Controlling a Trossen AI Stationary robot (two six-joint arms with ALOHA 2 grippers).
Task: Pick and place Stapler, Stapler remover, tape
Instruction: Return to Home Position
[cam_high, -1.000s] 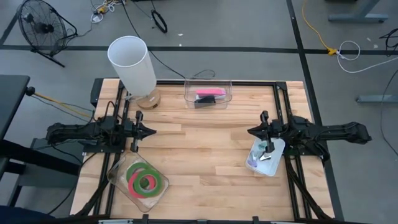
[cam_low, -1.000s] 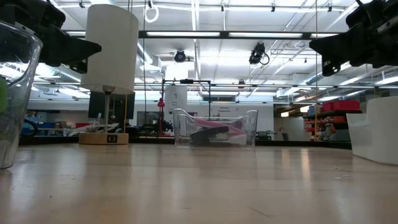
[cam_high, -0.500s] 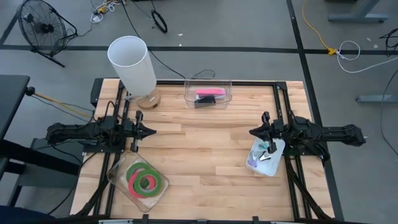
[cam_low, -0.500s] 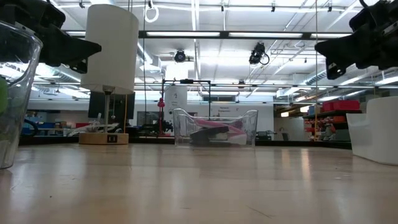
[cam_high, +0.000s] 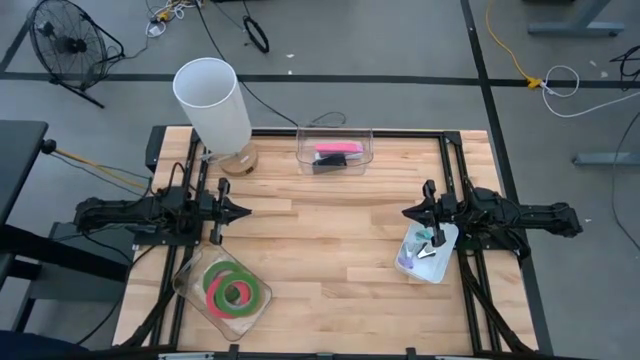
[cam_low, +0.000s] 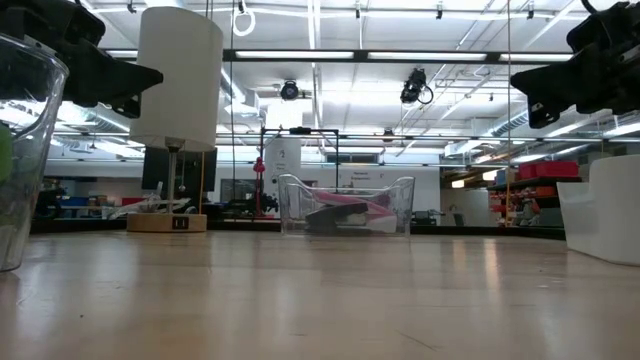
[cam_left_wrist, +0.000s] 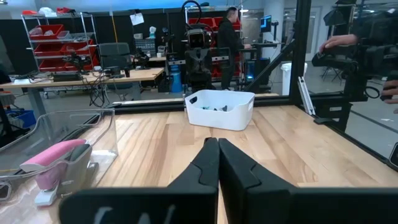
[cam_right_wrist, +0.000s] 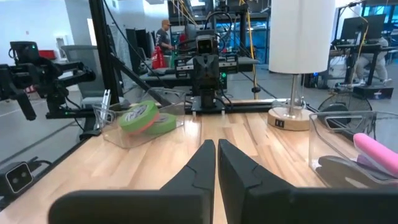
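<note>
On the table (cam_high: 330, 250), tape (cam_high: 252, 293) lies in a bin (cam_high: 185, 279); fan (cam_high: 62, 40) beyond.

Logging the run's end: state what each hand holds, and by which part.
Nothing is held. The left hand and the right hand are both shut and empty.

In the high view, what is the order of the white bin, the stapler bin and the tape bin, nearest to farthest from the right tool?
From the right tool:
1. white bin, directly beside it, right side.
2. stapler bin, middle of the table's top edge.
3. tape bin, lower left.
</note>
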